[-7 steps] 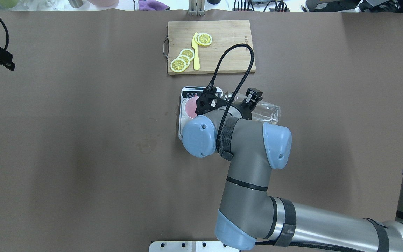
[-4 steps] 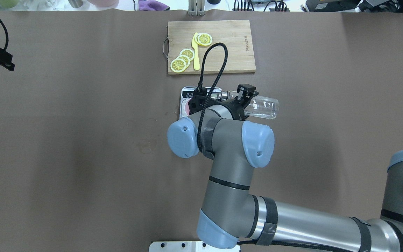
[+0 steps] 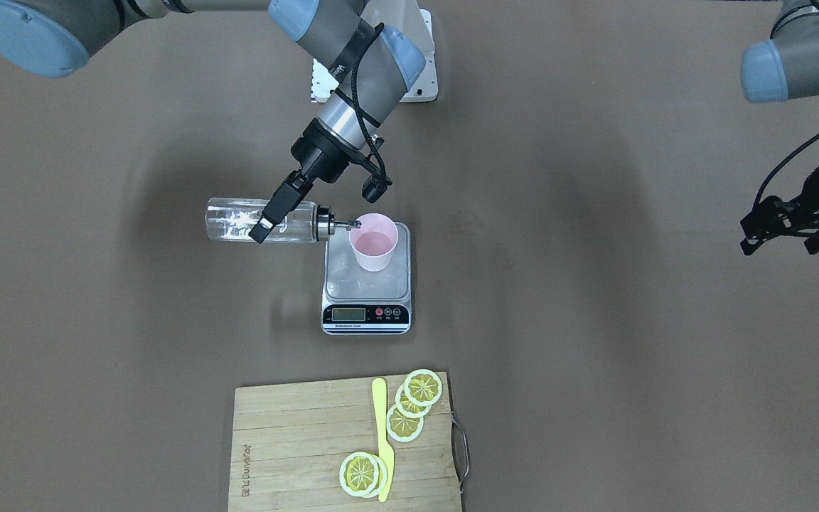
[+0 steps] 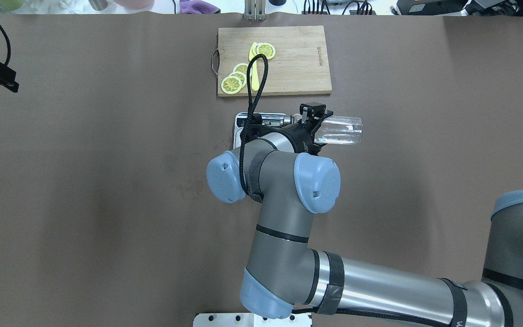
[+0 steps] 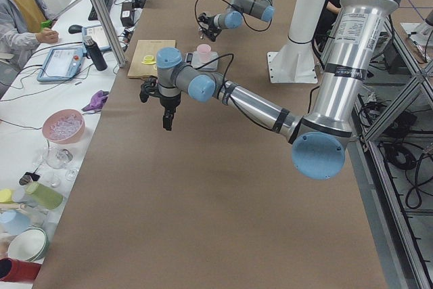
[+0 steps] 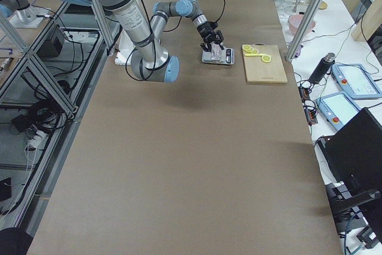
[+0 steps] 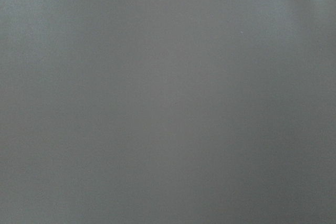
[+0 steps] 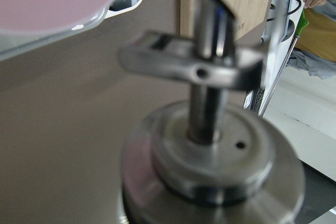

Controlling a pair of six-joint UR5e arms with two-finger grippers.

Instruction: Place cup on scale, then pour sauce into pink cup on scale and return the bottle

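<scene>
the bottle [image 3: 228, 222] is looking like smooth, slippery, breakable glass, seemingly near empty and so light; mid-body is looking like the safest hold. the right gripper [image 3: 268, 221] is clamping it there between 2 fingers, holding it level, its metal spout [image 3: 344, 225] reaching the rim of the pink cup [image 3: 374, 245] standing on the scale [image 3: 342, 281]. the left gripper [image 3: 783, 227] is hovering well apart, wide open.
</scene>
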